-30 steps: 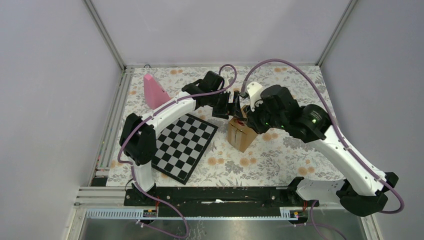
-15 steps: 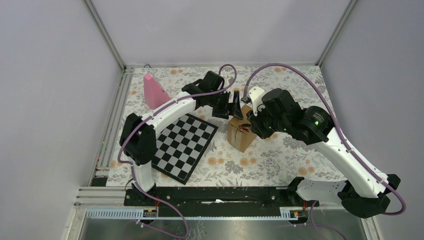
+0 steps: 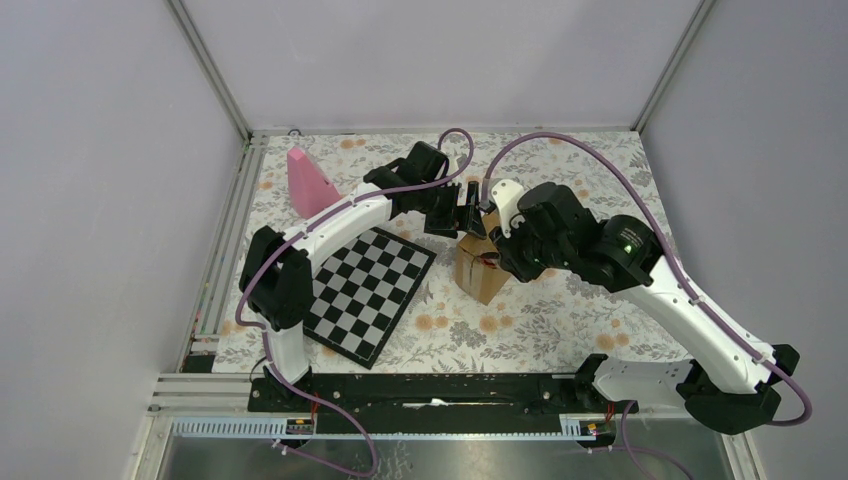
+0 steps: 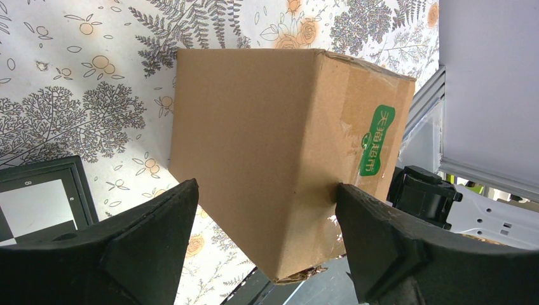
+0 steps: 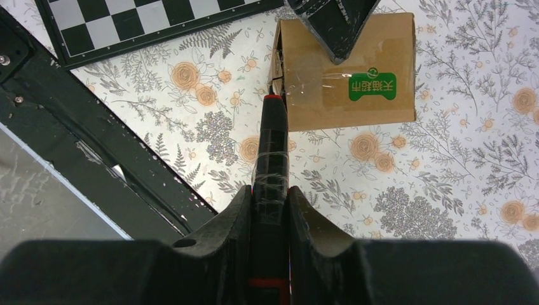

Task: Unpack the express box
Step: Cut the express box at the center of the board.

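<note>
Near the middle of the floral worktop [image 3: 560,310], just right of the chessboard [image 3: 365,290], the express box [image 5: 356,63] stands where it was a second ago. The right tool [image 5: 270,198], closed tight on a black cutter [image 5: 272,140], has swung slightly inward, and the cutter's red tip now sits at the box's taped edge. Beyond, the left tool [image 4: 262,190] stays spread wide, fingers [image 4: 146,248] pressed to opposite box faces, steadying it. Slitting the tape looks already under way.
</note>
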### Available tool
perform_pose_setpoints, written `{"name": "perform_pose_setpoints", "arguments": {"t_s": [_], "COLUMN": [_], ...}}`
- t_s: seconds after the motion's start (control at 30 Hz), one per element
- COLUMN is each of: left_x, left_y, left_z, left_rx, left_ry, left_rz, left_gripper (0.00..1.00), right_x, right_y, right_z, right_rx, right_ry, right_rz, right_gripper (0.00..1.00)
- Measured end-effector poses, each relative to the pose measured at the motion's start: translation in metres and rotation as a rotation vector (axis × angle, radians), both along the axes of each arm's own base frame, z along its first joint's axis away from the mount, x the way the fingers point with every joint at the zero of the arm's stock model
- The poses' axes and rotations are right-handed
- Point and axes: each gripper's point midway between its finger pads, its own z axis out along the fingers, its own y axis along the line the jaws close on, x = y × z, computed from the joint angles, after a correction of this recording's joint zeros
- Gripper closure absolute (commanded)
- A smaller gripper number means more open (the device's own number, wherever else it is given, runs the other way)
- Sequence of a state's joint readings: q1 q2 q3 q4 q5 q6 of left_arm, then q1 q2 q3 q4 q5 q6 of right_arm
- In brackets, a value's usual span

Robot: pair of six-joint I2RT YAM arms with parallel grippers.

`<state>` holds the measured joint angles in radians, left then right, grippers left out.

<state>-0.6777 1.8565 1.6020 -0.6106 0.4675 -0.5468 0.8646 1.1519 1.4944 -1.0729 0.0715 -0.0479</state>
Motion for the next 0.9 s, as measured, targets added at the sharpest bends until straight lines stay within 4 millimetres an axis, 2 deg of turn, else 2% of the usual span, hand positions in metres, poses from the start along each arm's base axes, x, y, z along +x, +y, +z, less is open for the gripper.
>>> {"name": "perform_pose_setpoints", "arguments": {"t_s": [0.73, 0.9], "left_x": [0.0, 0.0], "left_y": [0.0, 0.0], "left_z": [0.0, 0.0], "left_rx": [0.0, -0.001], "left_ry": [0.001, 0.002], "left_rz": [0.0, 0.0], "left_gripper": [0.16, 0.16], "right_x": [0.004, 0.004], "right_y": [-0.003, -0.001], "right_z": [-0.01, -0.023], "right_rx": [-0.071, -0.112], "right_ry": [-0.028, -0.009], "right_rz": [-0.017, -0.013], "right_gripper": [1.0, 1.0]}}
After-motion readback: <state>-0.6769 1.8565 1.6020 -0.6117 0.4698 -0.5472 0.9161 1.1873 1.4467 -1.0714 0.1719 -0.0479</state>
